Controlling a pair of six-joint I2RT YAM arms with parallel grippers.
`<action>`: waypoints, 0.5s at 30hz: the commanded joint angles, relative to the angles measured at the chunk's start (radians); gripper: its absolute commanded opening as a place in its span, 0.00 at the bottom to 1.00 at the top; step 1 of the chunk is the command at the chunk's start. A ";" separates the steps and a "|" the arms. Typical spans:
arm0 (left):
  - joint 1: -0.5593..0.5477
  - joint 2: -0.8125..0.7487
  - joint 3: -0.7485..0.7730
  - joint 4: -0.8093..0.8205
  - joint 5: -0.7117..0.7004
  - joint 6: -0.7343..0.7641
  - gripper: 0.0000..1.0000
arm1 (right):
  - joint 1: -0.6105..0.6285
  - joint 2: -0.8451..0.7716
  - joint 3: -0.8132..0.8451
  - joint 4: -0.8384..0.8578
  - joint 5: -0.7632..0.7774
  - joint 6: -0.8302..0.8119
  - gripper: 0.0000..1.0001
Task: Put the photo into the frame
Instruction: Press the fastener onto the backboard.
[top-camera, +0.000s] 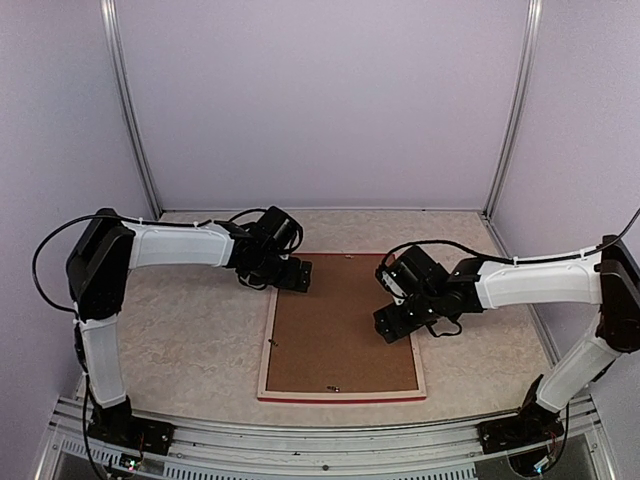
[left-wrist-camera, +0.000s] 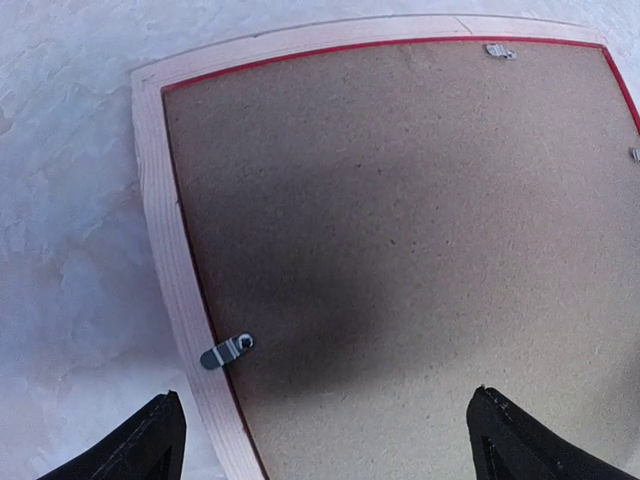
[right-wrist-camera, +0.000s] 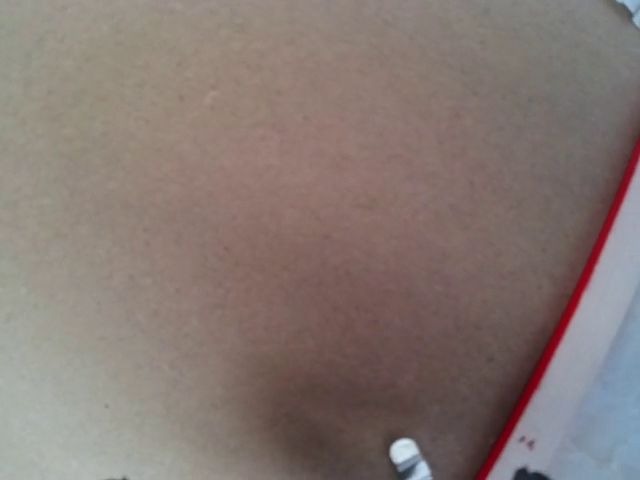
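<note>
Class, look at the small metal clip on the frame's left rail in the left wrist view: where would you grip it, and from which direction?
Probably the clip's free end over the frame's rail, from straight above, the left fingers pinching its narrow sides: it lies thin and flat, its other end at the backing board.

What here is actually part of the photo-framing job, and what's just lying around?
Part of the job:
- frame, lying back up
- backing board, sitting inside the frame
- clip on the frame's inner edge
- photo: not in sight

Just there:
- table
- walls
</note>
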 joint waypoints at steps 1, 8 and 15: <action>0.005 0.059 0.072 -0.015 0.010 0.056 0.98 | -0.017 -0.038 -0.030 0.037 -0.015 0.023 0.82; 0.006 0.131 0.130 -0.019 0.014 0.077 0.99 | -0.021 -0.041 -0.046 0.044 -0.017 0.031 0.82; 0.011 0.168 0.146 -0.017 -0.011 0.079 0.99 | -0.022 -0.047 -0.054 0.047 -0.020 0.037 0.82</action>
